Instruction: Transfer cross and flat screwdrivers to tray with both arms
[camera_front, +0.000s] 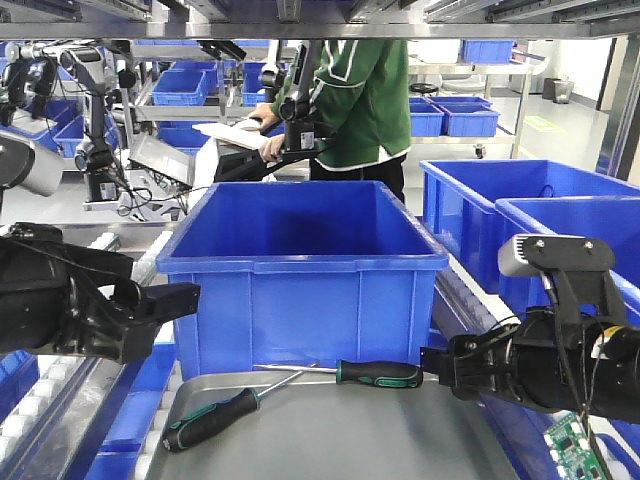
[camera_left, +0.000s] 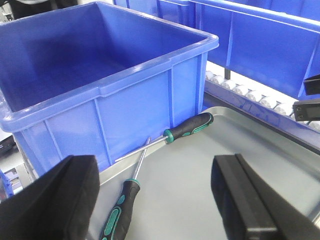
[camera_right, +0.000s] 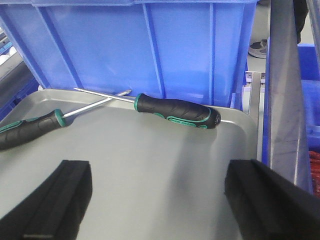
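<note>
Two screwdrivers with black-and-green handles lie on the grey metal tray (camera_front: 340, 440), their shafts crossing near the bin. One screwdriver (camera_front: 378, 374) lies at the tray's far right; it also shows in the left wrist view (camera_left: 187, 129) and the right wrist view (camera_right: 176, 111). The other screwdriver (camera_front: 212, 418) lies at the tray's left, seen also from the left wrist (camera_left: 120, 212) and the right wrist (camera_right: 30, 129). My left gripper (camera_front: 165, 300) is open and empty left of the tray. My right gripper (camera_front: 445, 368) is open and empty at the tray's right edge.
A large empty blue bin (camera_front: 300, 265) stands right behind the tray. More blue bins (camera_front: 545, 215) stand at the right. Roller conveyor rails (camera_front: 60, 400) run along the left. A person in green (camera_front: 360, 95) stands behind the bin.
</note>
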